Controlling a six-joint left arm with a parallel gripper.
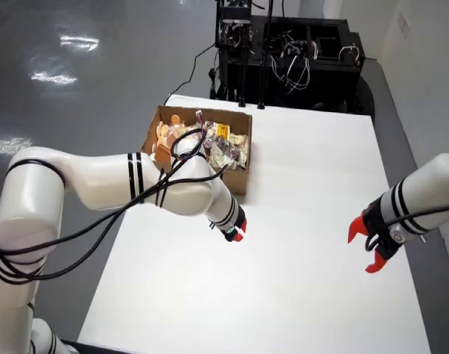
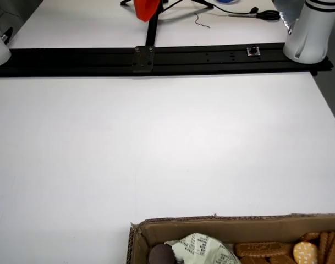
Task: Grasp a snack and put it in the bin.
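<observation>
The cardboard box [image 2: 222, 228] holds the snacks [image 1: 224, 147] and stands near the claw [image 1: 237, 234], above and slightly left of it in the view from above. The claw hangs over the white table [image 1: 283, 295]. Whether it is released or clenched cannot be determined.

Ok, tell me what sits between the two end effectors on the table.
Nothing. In the view from above, only bare white table lies between the left arm's end effector and the right arm's orange-fingered end effector.

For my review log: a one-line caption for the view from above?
White arm's gripper low over white table beside snack-filled cardboard box.
</observation>
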